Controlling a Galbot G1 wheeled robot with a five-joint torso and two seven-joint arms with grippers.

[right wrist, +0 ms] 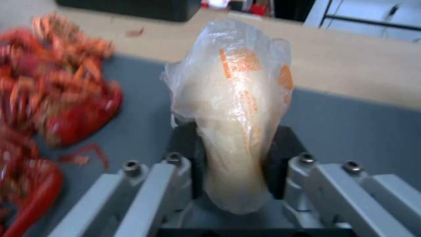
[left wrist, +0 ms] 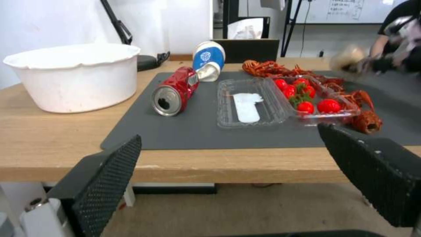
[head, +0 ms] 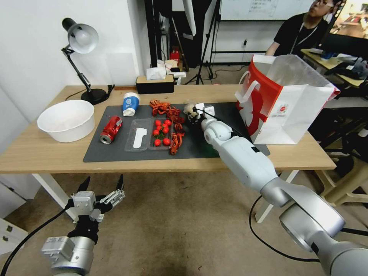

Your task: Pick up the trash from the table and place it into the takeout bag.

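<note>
White wall [head: 30, 57] behind the desk, plain and unmarked. Floor [head: 172, 222] of worn brown carpet, stained in places. A black desk lamp [head: 80, 42] with a grey shade stands at the far left corner, its cord trailing along the top. A black tissue box [head: 155, 84] with a wooden lid sits at the far edge. Behind it, dark tripod stands [head: 205, 46] and a whiteboard [head: 260, 9] on the back wall. A second desk [head: 337, 65] to the right is cluttered. White drawers [head: 11, 230] stand low at left.
</note>
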